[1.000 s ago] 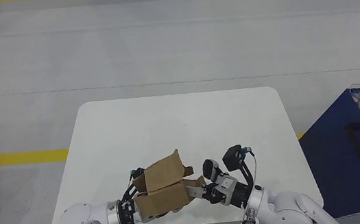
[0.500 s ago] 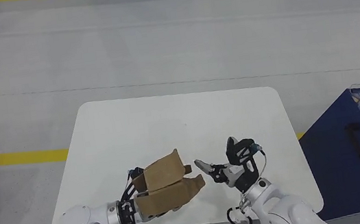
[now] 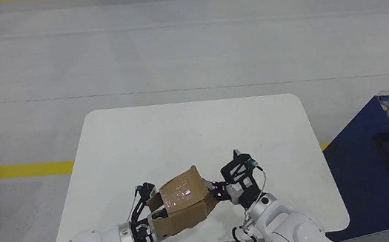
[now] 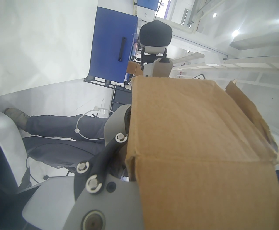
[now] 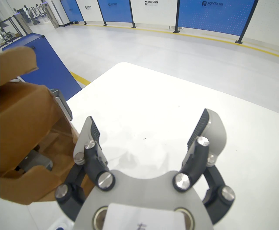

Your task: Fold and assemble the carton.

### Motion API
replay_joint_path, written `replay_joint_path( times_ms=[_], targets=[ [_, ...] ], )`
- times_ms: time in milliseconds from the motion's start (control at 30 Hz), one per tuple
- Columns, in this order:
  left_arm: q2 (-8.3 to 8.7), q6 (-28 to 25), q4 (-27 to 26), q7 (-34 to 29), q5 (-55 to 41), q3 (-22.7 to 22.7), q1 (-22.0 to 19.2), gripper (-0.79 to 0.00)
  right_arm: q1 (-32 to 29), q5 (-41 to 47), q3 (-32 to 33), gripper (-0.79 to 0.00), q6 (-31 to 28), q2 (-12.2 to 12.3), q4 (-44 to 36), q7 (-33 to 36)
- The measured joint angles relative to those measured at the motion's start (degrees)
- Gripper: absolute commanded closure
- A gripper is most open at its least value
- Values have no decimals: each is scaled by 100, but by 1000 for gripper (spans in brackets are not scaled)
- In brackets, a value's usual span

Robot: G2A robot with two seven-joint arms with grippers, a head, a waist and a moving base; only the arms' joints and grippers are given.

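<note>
Now, holding the carton (image 3: 182, 201) over the near part of the table (image 3: 181, 130), tipped on its side, open end turned toward the right arm. Clamped by one wall in the left gripper (image 3: 149, 211), a finger (image 5: 38, 160) showing inside the open end, presumably to steady the box and present its loose flaps. Parked just beside that opening with the right gripper (image 5: 148, 115), jaws spread wide, gripping nothing, one finger (image 5: 89, 132) just beside a flap edge. Looks poised to press a flap inward. Inside the carton: nothing but that finger, as far as can be seen.
</note>
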Motion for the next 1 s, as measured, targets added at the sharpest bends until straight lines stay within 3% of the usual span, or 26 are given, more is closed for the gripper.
replay_joint_path(
  times_ms=[300,700,1000],
  targets=[
    [4,127,52,-35,-97,-76,-8,0,-89,-248,-315,-785,25,-89,-109,39],
    [-8,117,167,-88,-174,-90,-63,0,-116,-67,-226,-785,21,-169,-137,39],
    [-23,162,305,-367,-544,-120,-174,0,-710,1980,1087,-785,-290,-121,-197,-268]
  ],
)
